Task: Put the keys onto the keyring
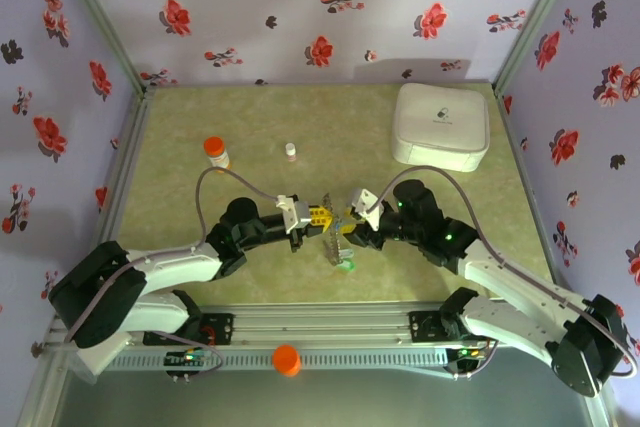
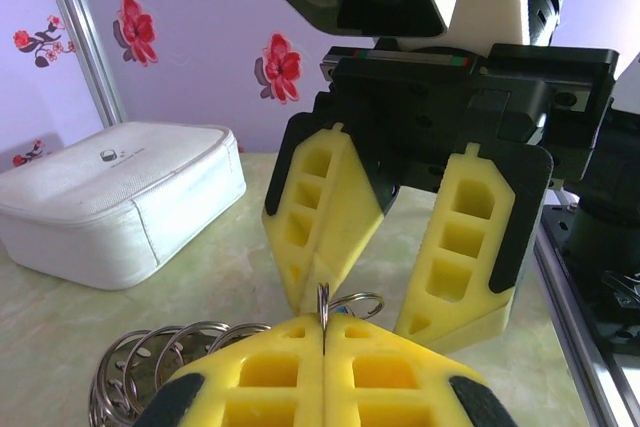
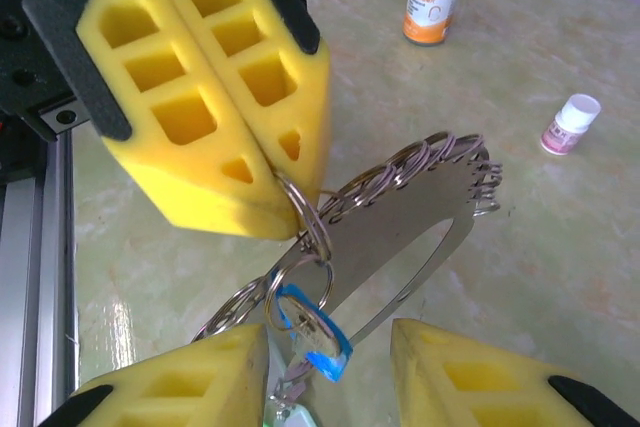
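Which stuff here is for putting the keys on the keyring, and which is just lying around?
For the job: keyring, blue key, green key, left gripper shut on the keyring, right gripper open.

Just lying about: white box, orange-capped bottle, small white-capped bottle.

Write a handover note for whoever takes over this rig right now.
Left gripper: shut, pinching a small ring on the keyring.
Right gripper: open, facing it, fingers either side of the hanging blue key.
Done: the blue key hangs from a ring, and a green key dangles below it.
Left: grip the hanging blue key and finish putting it on the keyring.
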Motion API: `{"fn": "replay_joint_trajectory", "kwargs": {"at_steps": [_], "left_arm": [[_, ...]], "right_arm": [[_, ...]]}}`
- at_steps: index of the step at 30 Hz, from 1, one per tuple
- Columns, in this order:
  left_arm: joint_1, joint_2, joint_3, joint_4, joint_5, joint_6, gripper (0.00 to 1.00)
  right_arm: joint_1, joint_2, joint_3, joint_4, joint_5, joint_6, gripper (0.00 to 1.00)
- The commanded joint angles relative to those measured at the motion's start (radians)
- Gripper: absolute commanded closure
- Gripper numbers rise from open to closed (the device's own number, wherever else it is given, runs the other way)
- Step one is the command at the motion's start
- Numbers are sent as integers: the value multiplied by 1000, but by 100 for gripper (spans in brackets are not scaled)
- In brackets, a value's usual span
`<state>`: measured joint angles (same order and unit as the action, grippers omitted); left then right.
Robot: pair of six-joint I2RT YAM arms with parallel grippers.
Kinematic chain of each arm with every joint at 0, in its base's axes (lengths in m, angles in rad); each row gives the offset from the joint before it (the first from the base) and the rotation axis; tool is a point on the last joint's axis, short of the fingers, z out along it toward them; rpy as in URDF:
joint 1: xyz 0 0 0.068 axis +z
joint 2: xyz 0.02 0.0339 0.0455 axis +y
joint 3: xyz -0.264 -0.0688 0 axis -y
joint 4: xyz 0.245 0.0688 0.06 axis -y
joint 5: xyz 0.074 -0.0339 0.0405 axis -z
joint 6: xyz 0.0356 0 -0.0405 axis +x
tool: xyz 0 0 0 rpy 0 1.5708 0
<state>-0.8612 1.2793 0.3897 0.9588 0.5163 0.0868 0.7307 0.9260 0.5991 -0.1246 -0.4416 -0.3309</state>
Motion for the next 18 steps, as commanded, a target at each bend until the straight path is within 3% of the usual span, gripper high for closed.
{"fn": "replay_joint_trajectory", "kwargs": {"at_steps": [1,5,14,18], "left_arm": [[-7,-10,3,69,11,-10,100],[-6,-17,5,64,26,-10,100],[-6,-28,12,67,24,-5,100],[-6,-5,22,116,24,-47,100]], "right_arm": [[-4,17,-3,38,0,0,61],[-5,19,1,44,-32,2,62],[-4,-1,1,-4,-20,24,99],[-4,8,3,-16,-22,33,100]]}}
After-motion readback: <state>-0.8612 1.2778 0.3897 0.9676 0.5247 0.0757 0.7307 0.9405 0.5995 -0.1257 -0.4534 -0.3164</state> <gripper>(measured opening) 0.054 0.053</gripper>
